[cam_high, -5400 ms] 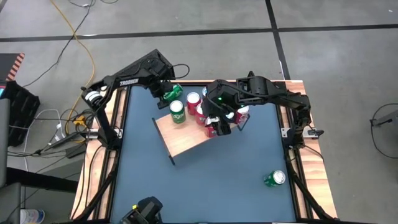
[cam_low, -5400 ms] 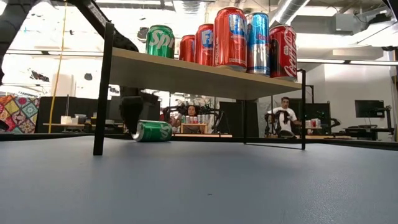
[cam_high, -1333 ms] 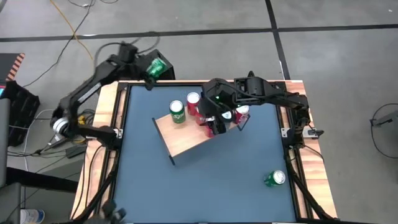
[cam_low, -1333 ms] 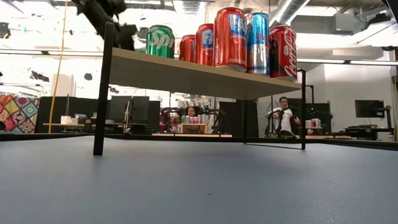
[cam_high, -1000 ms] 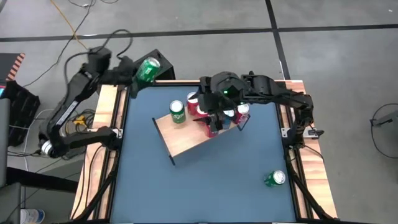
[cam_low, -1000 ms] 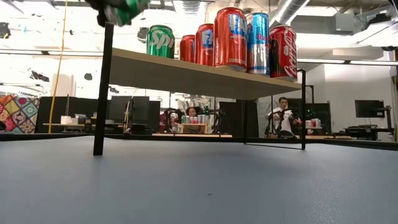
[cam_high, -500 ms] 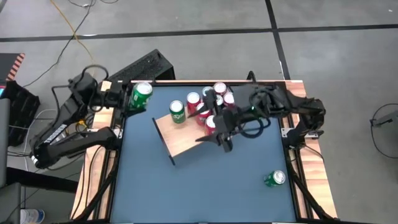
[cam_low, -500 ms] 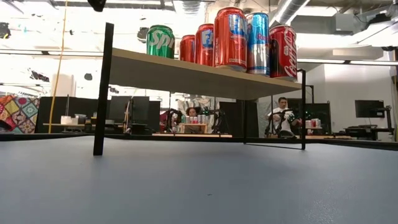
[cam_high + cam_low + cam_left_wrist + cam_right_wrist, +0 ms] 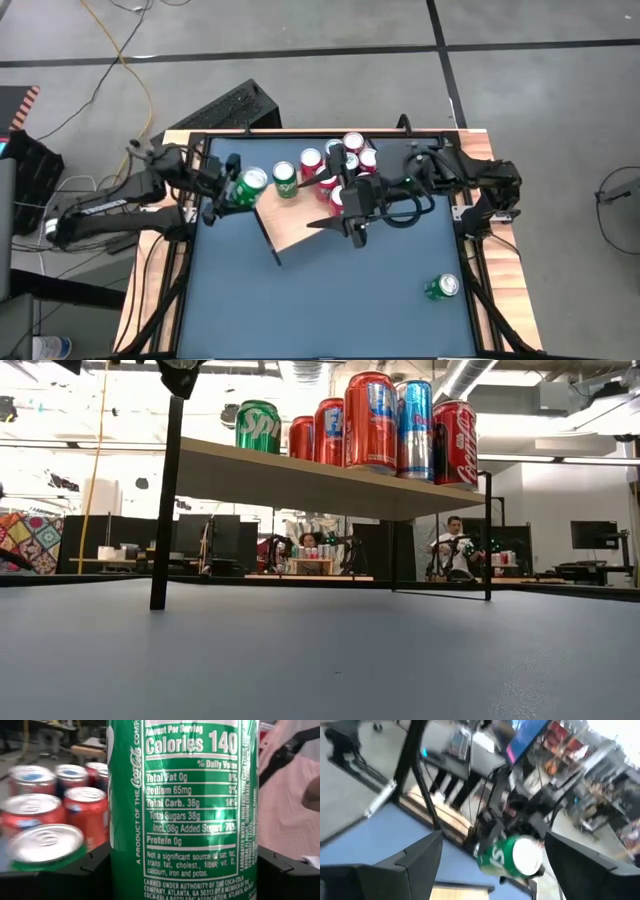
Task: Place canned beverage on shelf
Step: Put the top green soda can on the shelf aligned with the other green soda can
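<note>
The shelf (image 9: 290, 228), a light wood board on thin black legs, stands slantwise at the table's far middle. On it stand a green can (image 9: 287, 180) and several red cans (image 9: 312, 162); they line its top in the low view (image 9: 370, 420). My left gripper (image 9: 236, 188) is shut on another green can (image 9: 252, 183) just off the shelf's left end, which fills the left wrist view (image 9: 182, 805). My right gripper (image 9: 338, 228) hovers open above the shelf's near part, with nothing between its fingers (image 9: 395, 865). My left gripper pinches the green can's side wall (image 9: 120, 865) between its two fingers, one on each opposite side. The fingers (image 9: 92, 872) come level from the table's left. The can stands roughly upright, silver top (image 9: 527, 855) up, lifted clear of the table and the shelf.
A further green can (image 9: 441, 287) stands upright near the table's near right corner. A dark box (image 9: 225, 105) lies on the floor beyond the far edge. People sit in the room behind (image 9: 455, 545). The blue tabletop (image 9: 330, 310) is bare nearer the front.
My left gripper has lifted the green can from the table behind the shelf and carried it to the shelf's left end, swinging round to point level. My right gripper has drawn back from among the red cans toward the near edge and stayed open.
</note>
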Robot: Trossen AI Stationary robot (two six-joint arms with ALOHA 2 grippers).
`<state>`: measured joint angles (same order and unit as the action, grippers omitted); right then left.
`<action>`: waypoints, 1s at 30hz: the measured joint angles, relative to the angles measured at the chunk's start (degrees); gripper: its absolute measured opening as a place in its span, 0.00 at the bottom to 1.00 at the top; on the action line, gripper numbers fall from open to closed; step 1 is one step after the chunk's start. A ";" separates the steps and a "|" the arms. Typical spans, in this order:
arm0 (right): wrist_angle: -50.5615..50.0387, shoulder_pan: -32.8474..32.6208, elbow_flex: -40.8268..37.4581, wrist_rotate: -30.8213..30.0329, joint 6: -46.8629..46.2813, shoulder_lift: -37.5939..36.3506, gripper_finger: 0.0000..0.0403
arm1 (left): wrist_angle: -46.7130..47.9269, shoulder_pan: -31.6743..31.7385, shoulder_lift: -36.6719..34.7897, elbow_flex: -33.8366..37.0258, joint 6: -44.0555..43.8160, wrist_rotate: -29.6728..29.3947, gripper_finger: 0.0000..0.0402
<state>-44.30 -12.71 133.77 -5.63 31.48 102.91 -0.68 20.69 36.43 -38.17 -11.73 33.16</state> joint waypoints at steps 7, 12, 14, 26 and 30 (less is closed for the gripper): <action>-4.58 1.45 -0.10 -3.51 0.03 4.36 0.86 | -3.51 -10.86 6.50 0.21 3.74 -4.61 0.70; -5.00 1.56 0.08 -3.77 -0.33 5.46 0.86 | -4.28 -15.63 10.94 0.19 4.64 -7.54 0.70; -5.17 1.38 -0.04 -3.71 -1.10 5.75 0.86 | -4.61 -16.58 12.16 0.19 4.66 -8.67 0.70; -7.38 1.15 -0.13 -3.66 -1.68 8.91 0.86 | -6.26 -16.83 15.45 0.10 4.52 -9.71 0.71; -6.91 1.25 -0.07 -3.52 -2.88 9.00 0.86 | -6.46 -16.83 15.82 0.10 4.50 -9.58 0.71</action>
<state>-51.21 -11.46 133.70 -9.15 28.60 111.90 -7.14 3.86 52.25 -38.06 -7.22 23.58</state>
